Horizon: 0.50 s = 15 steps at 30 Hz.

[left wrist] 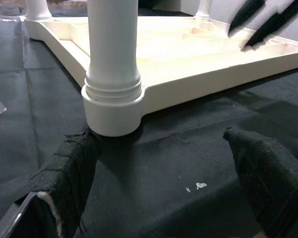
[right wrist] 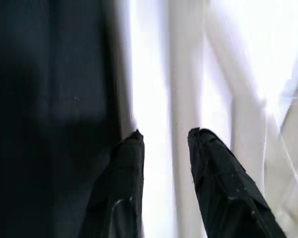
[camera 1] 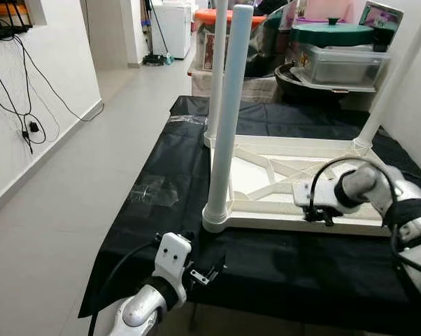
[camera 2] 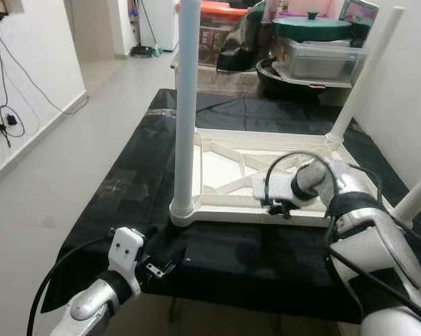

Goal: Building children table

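A white children table (camera 1: 266, 175) lies upside down on a black cloth (camera 1: 280, 269). Its near-left leg (camera 1: 228, 105) stands upright in the corner socket. Upright legs also stand at the far left (camera 1: 217, 70), the far right (camera 1: 396, 77) and the near right (camera 2: 417, 196). My left gripper (camera 1: 207, 273) hovers above the cloth just in front of the near-left leg's base (left wrist: 112, 106), open wide with nothing between its fingers. My right gripper (camera 1: 319, 215) points down at the table's front rim (camera 1: 280, 222), fingers (right wrist: 129, 163) slightly apart over that rim.
Plastic storage boxes and a green pot lid (camera 1: 331, 33) crowd the far end. A white wall with hanging cables (camera 1: 29, 126) runs along the left, with bare floor (camera 1: 91, 175) beside the cloth. The cloth's front edge is close below my left arm.
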### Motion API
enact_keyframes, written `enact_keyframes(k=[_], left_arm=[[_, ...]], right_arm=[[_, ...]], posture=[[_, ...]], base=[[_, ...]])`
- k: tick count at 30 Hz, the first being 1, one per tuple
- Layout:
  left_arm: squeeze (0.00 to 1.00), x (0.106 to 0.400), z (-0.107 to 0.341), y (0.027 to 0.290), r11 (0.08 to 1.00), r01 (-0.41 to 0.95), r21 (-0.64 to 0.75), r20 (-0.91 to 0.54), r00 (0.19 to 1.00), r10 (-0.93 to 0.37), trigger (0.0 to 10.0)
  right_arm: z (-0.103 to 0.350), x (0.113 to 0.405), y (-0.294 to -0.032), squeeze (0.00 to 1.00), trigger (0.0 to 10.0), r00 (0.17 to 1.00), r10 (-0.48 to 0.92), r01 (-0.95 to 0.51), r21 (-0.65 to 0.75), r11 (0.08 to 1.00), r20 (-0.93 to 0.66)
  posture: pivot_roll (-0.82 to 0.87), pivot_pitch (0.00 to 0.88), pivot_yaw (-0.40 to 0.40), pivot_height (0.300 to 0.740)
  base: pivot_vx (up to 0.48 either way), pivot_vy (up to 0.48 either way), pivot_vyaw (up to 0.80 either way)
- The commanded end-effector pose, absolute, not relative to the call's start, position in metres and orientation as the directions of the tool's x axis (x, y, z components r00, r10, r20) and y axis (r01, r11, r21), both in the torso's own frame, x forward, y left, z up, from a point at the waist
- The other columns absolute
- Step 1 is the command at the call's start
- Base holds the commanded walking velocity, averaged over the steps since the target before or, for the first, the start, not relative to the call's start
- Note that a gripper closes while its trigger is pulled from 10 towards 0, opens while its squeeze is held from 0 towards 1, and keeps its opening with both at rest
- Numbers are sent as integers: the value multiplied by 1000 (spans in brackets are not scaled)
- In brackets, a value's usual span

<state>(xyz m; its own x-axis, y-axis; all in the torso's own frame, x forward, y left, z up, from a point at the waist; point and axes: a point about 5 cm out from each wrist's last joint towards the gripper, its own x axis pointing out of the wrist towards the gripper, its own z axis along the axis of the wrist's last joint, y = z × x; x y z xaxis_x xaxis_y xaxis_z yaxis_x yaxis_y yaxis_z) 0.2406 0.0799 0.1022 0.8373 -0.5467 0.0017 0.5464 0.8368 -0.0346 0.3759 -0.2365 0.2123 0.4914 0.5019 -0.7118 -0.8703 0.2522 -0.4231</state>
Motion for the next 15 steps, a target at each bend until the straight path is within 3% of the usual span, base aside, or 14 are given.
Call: enact_keyframes(k=[1, 2, 11, 12, 15], left_arm=[[0, 240, 100, 79, 836, 549, -30, -4, 836, -549, 10000], [0, 240, 100, 79, 836, 548, -30, -4, 836, -549, 10000], [0, 241, 100, 81, 835, 549, -25, -5, 836, -549, 10000], [0, 241, 100, 81, 835, 550, -23, -5, 835, -550, 10000], [0, 241, 101, 82, 835, 550, -21, -5, 835, -550, 10000]], right_arm=[[226, 381, -221, 0, 10000, 507, 695, -862, -323, 391, -510], [229, 381, -217, 0, 10000, 510, 738, -860, -289, 421, -442], [204, 375, -211, 0, 10000, 471, 817, -881, -131, 455, -332], [200, 375, -206, 1000, 10000, 472, 829, -880, -114, 461, -299], [196, 374, -202, 1000, 10000, 467, 842, -883, -87, 461, -271]], posture=[[83, 0, -77, 740], [83, 0, -77, 740], [89, 0, -60, 740], [94, 0, -62, 740], [99, 0, -60, 740]], base=[[0, 0, 0], [0, 0, 0], [0, 0, 0], [0, 0, 0], [0, 0, 0]])
